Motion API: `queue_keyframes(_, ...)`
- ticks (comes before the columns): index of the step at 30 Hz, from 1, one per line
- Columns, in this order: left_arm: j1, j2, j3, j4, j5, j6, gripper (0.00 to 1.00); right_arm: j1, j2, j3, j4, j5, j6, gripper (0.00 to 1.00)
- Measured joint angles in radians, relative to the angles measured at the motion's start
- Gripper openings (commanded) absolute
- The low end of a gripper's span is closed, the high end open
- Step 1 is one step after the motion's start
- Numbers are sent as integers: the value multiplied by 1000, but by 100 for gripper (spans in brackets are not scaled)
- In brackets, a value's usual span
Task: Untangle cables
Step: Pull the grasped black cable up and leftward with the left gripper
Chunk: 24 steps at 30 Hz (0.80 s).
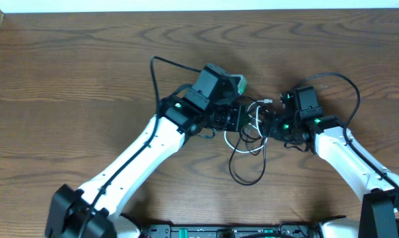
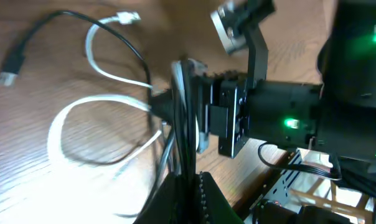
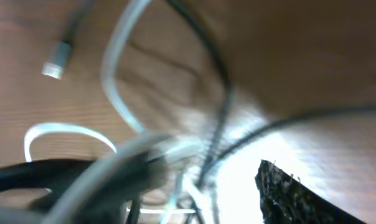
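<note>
Left fingers (image 1: pixel 238 119) are closed on black strands of the cables (image 1: pixel 252 142), seen from overhead near the middle of the bench (image 1: pixel 87 53). Right fingers (image 1: pixel 273 124) face them from just beside, with the tangle between the two. A black loop (image 1: pixel 247 173) hangs out toward the near edge.

Left wrist view: black strands rise out of the shut left fingers (image 2: pixel 203 202). A white cable (image 2: pixel 82 106) curls on the bench, its plug (image 2: pixel 127 17) beyond.

Right wrist view, blurred: one of the right fingers (image 3: pixel 294 196) stands clear of the strands, so the pair is apart. Contact with any cable cannot be told.
</note>
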<state>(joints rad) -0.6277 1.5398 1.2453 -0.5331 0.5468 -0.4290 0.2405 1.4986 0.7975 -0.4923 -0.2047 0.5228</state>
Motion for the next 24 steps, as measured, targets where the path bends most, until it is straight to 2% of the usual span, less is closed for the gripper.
queue_keyframes(10, 190, -160, -2, -70, -3, 28, 8, -19, 0, 0, -83, 201, 51, 71)
queue_keyframes(24, 402, -172, -2, -92, -3, 71, 8, -102, 0, 0, -193, 300, 60, 73)
